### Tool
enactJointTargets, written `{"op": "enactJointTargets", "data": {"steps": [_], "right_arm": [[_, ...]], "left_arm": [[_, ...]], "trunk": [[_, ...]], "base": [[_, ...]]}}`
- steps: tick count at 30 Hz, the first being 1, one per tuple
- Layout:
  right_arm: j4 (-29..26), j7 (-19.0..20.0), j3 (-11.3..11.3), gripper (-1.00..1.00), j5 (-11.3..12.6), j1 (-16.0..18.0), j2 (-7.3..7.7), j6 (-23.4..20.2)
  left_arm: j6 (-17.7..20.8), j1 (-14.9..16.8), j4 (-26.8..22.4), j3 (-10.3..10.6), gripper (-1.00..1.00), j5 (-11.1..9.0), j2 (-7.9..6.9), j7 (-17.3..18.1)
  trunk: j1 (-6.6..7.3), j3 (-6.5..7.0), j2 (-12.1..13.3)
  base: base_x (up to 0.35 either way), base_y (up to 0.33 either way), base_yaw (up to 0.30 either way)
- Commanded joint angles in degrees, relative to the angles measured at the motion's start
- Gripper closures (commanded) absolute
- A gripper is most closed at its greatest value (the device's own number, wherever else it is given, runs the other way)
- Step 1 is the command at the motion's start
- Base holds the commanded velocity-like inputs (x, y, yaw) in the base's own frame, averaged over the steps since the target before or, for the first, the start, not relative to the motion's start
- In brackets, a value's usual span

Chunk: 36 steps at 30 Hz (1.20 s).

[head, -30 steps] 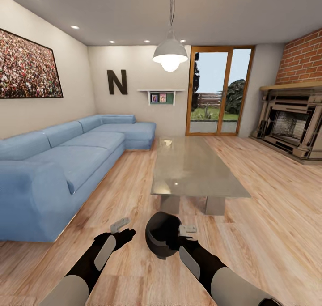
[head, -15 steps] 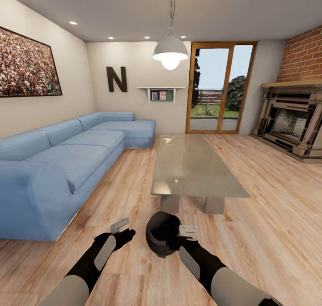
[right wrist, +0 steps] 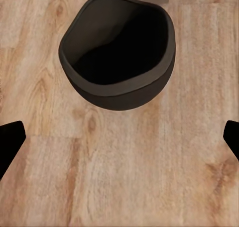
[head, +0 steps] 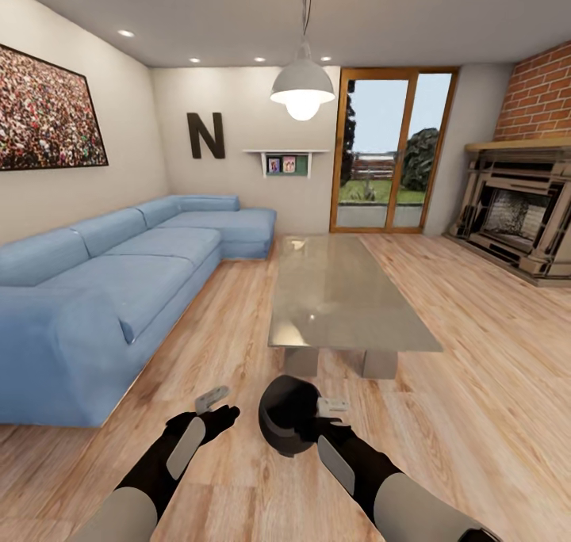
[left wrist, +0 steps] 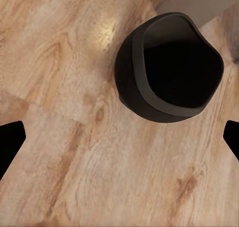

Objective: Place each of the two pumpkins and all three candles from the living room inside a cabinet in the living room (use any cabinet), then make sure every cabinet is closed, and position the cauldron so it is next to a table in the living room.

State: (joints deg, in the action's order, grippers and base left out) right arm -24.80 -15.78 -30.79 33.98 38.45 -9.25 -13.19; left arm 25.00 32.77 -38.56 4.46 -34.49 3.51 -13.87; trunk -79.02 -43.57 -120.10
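Observation:
The black cauldron (head: 285, 417) sits low over the wooden floor just short of the near end of the glass-topped table (head: 341, 300), tipped so its wide mouth (right wrist: 122, 50) faces me. My right gripper (head: 333, 406) is at the cauldron's right side, level with its rim; in the right wrist view (right wrist: 119, 137) its fingers are spread wide with nothing between them and the pot lies ahead of them. My left gripper (head: 212, 399) hovers a little to the pot's left, also open (left wrist: 119, 137). Pumpkins, candles and cabinet are out of view.
A long blue corner sofa (head: 119, 288) runs along the left. The stone-coloured fireplace (head: 519, 213) stands at the right under a brick wall. Glass doors (head: 392, 154) are at the back and a pendant lamp (head: 302, 90) hangs over the table. Bare wood floor (head: 492, 368) lies right of the table.
The whole picture has shifted slightly, with ceiling lights and wall art sliding up and outward, so the camera moved. Arms and cauldron keep the same places in the view.

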Motion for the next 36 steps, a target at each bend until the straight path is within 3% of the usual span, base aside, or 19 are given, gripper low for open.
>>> {"op": "enactJointTargets", "data": {"steps": [1, 20, 22, 26, 29, 31, 34, 36], "right_arm": [[-0.1, -0.5, -0.5, -1.00, 0.4, 0.1, 0.04, -0.1], [0.1, -0.5, -0.3, -1.00, 0.5, 0.1, 0.15, 0.4], [0.4, -0.5, -0.3, -1.00, 0.6, -0.1, 0.15, 1.0], [3.0, -0.5, -0.4, -1.00, 0.5, -0.4, 0.18, 2.2], [10.0, -0.5, -0.5, -1.00, 0.5, -0.6, 0.19, 7.8], [16.8, -0.5, -0.6, -1.00, 0.4, -0.7, 0.19, 13.2], [21.6, -0.5, -0.5, -1.00, 0.4, -0.8, 0.19, 17.6], [22.5, -0.5, -0.5, -1.00, 0.4, -0.9, 0.19, 19.3]], "left_arm": [[0.1, 0.0, -0.1, 0.2, -1.00, -0.6, -0.29, -0.5], [2.3, 0.3, 0.5, 0.1, -1.00, -0.9, -6.08, -0.7], [4.1, 0.3, 2.2, 0.1, -1.00, -0.9, -7.41, -0.8], [4.2, 0.3, 9.4, 0.2, -1.00, -0.5, -8.68, -0.8], [-2.1, 0.2, 19.6, 0.5, -1.00, -0.1, -8.97, -0.7], [-9.4, 0.1, 27.9, 0.9, -1.00, 0.1, -8.98, -0.3], [-15.2, 0.0, 33.6, 1.1, -1.00, 0.1, -9.02, 0.0], [-16.6, -0.3, 34.7, 1.1, -1.00, 0.0, -9.03, 0.0]], "trunk": [[0.23, 0.10, 0.4], [4.41, 3.46, 8.0], [4.85, 3.82, 8.8], [5.73, 4.54, 10.4], [6.38, 5.08, 11.6], [6.82, 5.44, 12.4], [7.48, 5.98, 13.6], [7.92, 6.33, 14.4]], "base": [[0.000, 0.000, 0.000], [0.000, 0.000, 0.000], [0.000, 0.000, 0.000], [0.000, 0.000, 0.000], [0.000, 0.000, 0.000], [0.000, 0.000, 0.000], [0.000, 0.000, 0.000], [0.000, 0.000, 0.000]]}}
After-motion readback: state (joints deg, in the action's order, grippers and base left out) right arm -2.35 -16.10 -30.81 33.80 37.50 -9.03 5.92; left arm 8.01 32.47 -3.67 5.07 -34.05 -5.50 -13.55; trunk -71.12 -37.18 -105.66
